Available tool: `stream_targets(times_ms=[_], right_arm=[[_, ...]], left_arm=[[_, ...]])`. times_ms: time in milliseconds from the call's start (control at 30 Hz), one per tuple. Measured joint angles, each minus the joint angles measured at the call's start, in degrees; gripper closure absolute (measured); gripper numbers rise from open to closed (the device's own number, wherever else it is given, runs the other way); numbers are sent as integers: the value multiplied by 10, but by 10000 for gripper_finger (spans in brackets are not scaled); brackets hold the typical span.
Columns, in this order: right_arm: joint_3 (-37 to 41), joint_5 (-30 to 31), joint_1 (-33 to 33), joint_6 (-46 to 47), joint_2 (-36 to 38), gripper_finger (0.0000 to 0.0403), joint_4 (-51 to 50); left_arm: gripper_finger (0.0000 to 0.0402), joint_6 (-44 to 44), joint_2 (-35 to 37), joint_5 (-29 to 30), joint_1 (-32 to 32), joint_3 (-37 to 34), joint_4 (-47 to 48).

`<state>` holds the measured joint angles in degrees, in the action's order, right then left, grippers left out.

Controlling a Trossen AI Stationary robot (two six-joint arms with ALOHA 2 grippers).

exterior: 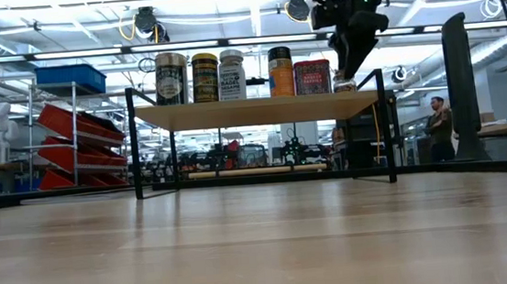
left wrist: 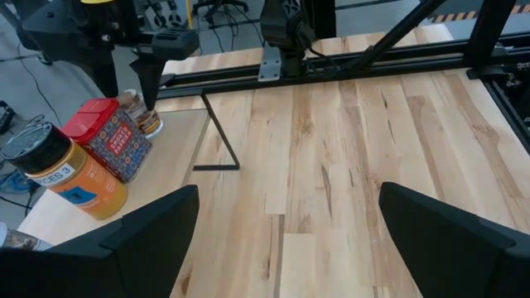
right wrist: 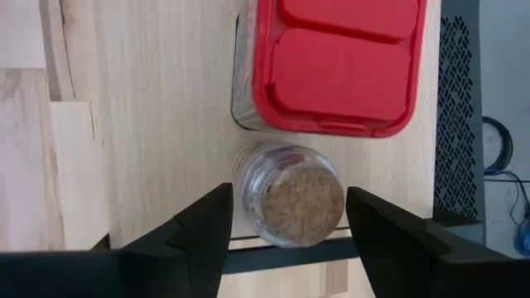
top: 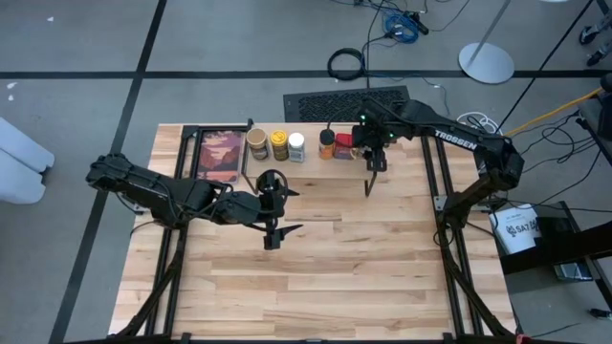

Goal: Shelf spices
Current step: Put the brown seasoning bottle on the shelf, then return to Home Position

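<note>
We see the right gripper (right wrist: 286, 228) with its fingers parted to either side of the small cork-topped jar (right wrist: 292, 201), not touching it. That jar stands upright at the shelf (exterior: 260, 110) end, just beside the red box (right wrist: 331, 62). The other spices (exterior: 202, 77) line the plank. The left gripper (left wrist: 286, 236) hovers over the table (top: 335, 277), fingers spread wide.

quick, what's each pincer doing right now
Left pincer: open, empty, above the bare table.
Right pincer: open around the small cork-topped jar on the shelf, fingers clear of it.
</note>
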<state>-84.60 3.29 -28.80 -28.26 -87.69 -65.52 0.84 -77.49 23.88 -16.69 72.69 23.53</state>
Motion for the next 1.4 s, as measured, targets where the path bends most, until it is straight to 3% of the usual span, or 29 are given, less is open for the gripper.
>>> stream_targets(times_ms=[367, 600, 1000, 1167, 1400], right_arm=[[0, -4, 16, 44, 65, 173, -9], [0, -35, 77, 120, 141, 156, -13], [0, -66, 318, 357, 220, 166, -20], [6, 4, 429, 431, 222, 201, -45], [46, 106, 548, 503, 222, 279, -53]], left_arm=[[17, 4, 0, 0, 0, 0, 0], [17, 4, 0, 0, 0, 0, 0], [17, 6, 4, 0, -13, 0, -3], [32, 4, 10, -1, -23, 0, -2], [123, 39, 18, -2, -32, 0, 2]])
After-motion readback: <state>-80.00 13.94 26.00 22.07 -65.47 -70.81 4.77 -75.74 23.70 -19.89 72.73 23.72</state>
